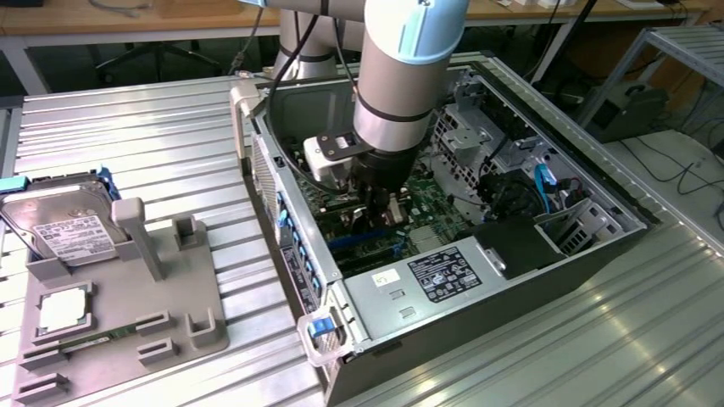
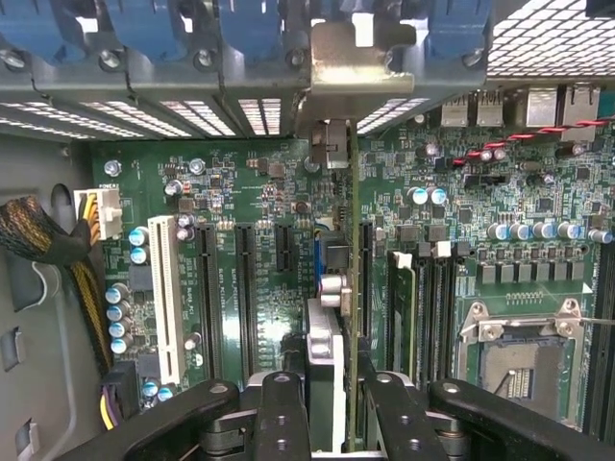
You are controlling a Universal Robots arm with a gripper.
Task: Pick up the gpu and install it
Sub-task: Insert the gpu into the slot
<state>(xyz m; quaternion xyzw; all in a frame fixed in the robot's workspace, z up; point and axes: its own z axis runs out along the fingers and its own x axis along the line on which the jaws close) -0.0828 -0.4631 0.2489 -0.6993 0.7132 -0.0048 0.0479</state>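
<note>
Two matte black gripper fingers (image 2: 282,408) clamp the thin, silver-bracketed gpu (image 2: 353,250) edgewise.

We see the gpu (image 2: 354,288) edge-on: a thin card with a green board edge, standing upright on its long side over the motherboard (image 2: 240,182), in line with the long black slots. Its silver bracket (image 2: 351,58) meets the vented rear panel (image 2: 144,115). The gripper (image 2: 336,413) clasps the opposite end. We cannot tell whether the card is seated.
</note>
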